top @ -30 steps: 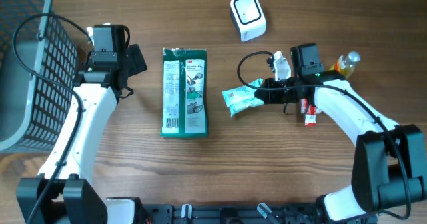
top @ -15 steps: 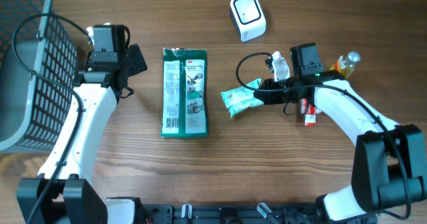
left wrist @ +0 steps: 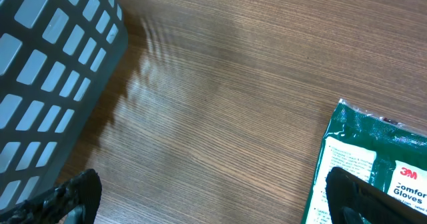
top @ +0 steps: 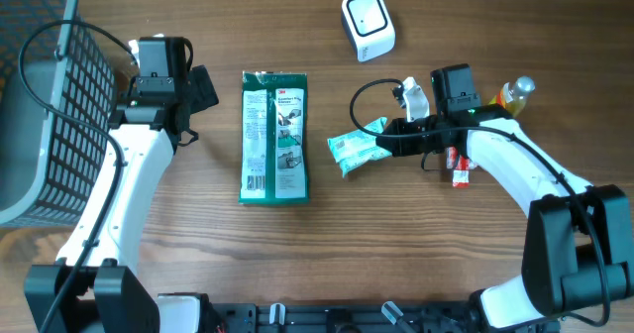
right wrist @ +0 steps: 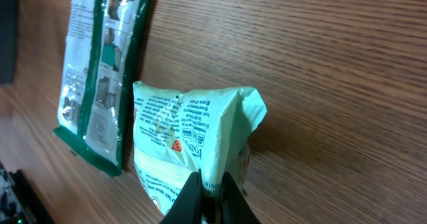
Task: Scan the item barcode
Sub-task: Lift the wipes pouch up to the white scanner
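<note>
Gripping one end of a pale green packet [right wrist: 190,141], the right jaws are closed flat on it, and the packet sticks out from them toward the robot's left. Its long axis runs about in line with the fingers, across the counter [top: 317,254] and not toward the far side. In the right wrist view the upper face shows small print. A barcode cannot be made out there, so it is not clear which face carries it. Whether the packet is lifted or rests on the wood also cannot be told.

Just to the left of the packet lies a green glove pack [top: 274,137], flat, with its long axis pointing from near to far. The two are close, but they seem apart. Beside the right arm [top: 515,165] stand a small bottle [top: 513,93] and a red item [top: 458,165].

The left jaws stand wide open and hold nothing. They hang over bare wood between the glove pack and a grey basket [top: 40,95].

At the far side of the counter sits the white scanner [top: 368,23]. It lies beyond the packet, almost straight ahead and well apart from it. The right arm is the nearer one to it and already has the item. In judgement, the coming move depends on this: the packet must go forward to the scanner, and probably must be turned so that the face with the barcode meets the scanner window.
</note>
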`<state>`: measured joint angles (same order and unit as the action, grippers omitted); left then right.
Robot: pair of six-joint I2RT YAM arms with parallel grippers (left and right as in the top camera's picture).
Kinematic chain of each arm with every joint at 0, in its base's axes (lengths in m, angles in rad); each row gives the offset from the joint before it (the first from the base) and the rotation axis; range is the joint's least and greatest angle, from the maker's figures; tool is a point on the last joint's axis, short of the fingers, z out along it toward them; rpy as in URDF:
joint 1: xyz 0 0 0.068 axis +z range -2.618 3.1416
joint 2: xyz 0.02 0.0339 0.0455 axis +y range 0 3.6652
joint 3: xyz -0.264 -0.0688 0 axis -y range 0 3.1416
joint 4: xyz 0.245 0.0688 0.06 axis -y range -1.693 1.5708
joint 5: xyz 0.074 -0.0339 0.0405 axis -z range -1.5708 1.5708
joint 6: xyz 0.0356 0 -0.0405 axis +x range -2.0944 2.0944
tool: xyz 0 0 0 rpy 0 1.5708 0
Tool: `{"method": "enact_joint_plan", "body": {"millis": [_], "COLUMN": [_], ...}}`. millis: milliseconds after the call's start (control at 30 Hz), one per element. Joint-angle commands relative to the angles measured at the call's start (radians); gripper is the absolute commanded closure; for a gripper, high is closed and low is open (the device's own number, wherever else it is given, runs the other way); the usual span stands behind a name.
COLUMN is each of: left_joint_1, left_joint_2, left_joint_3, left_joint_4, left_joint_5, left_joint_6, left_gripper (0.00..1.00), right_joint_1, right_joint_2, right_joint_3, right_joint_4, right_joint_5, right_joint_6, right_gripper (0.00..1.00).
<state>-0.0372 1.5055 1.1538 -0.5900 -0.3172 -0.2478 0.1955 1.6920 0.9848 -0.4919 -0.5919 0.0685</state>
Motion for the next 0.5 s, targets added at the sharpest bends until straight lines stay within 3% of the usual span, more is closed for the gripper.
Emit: {"method": "enact_joint_plan", "body": {"millis": [0,200,467], "left_joint_1": [0.005,0.005,0.005], "left_joint_2": [-0.001,-0.001,-0.001], "left_joint_3": [0.011,0.011,0.011], "left_joint_4": [0.003,0.003,0.003], "left_joint_5": [-0.009,-0.009,-0.009], "left_joint_6": [0.009,0.009,0.009], "left_gripper": [0.0,0.0,0.0], "right_joint_1": [0.002,0.002,0.002], "right_joint_2": [-0.017,-0.039,-0.039], "right_joint_3": [0.021,0.17,0.643], "right_joint_4": [-0.005,-0.211,-0.643], "right_joint_5": [-0.06,-0.031,0.189], "right_joint_6": [-0.04,-0.149,-0.268], "right_gripper": [0.96,0.96,0.96]}}
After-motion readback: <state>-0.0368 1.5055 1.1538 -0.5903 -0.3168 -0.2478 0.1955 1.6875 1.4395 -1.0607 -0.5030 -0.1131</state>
